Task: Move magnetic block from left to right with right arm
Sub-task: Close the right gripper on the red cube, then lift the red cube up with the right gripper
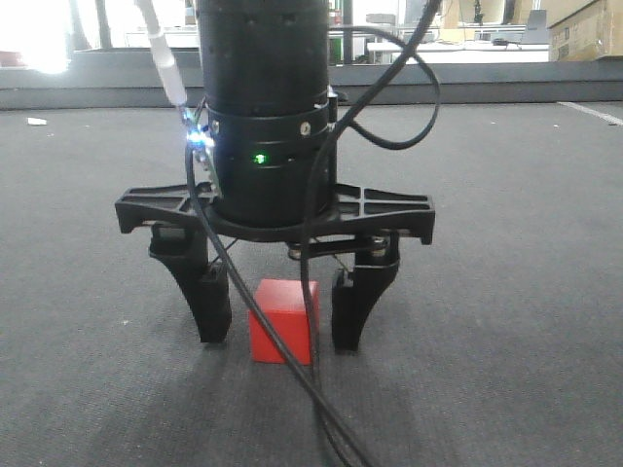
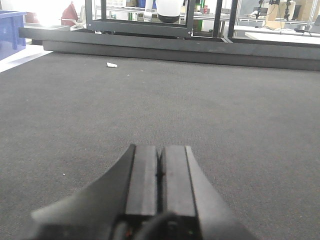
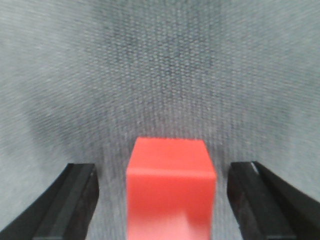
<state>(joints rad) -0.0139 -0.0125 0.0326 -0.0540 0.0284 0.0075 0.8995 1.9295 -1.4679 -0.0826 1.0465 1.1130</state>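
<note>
The right hand (image 1: pixel 282 339) hangs low over the grey, felt-like counter (image 1: pixel 506 292) with its two black fingers (image 3: pixel 67 202) spread wide. One stands on each side of the magnetic block (image 1: pixel 277 297), and a strip of bare counter shows between each finger and the block. The hand holds nothing. This looks like the line-up before a grasp: the fingertips are down almost at counter level, and the block sits roughly midway in the gap. Closing the hand should therefore bring the pads against two opposite faces rather than a corner. Nothing shows the carry to the right as begun, since the block rests flat on the counter.

Two loose black cables (image 1: pixel 409 97) trail down from the wrist and cross in front of the block in the front view. By the look of it they hang on the camera's side of the fingers, not between them. A green indicator light (image 1: pixel 259 158) glows on the wrist housing.

The left hand (image 2: pixel 160 155) is kept out of the job. Its pads are pressed together with nothing between them, and it points across open counter toward a small white scrap (image 2: pixel 112 65) far off.

The block is a small cube of bright, even red with smooth matte faces, crisp straight edges and no markings. Its top face catches slightly more light than the side facing the wrist camera. It looks solid and rigid, and its flat sides should suit a plain pinch.
</note>
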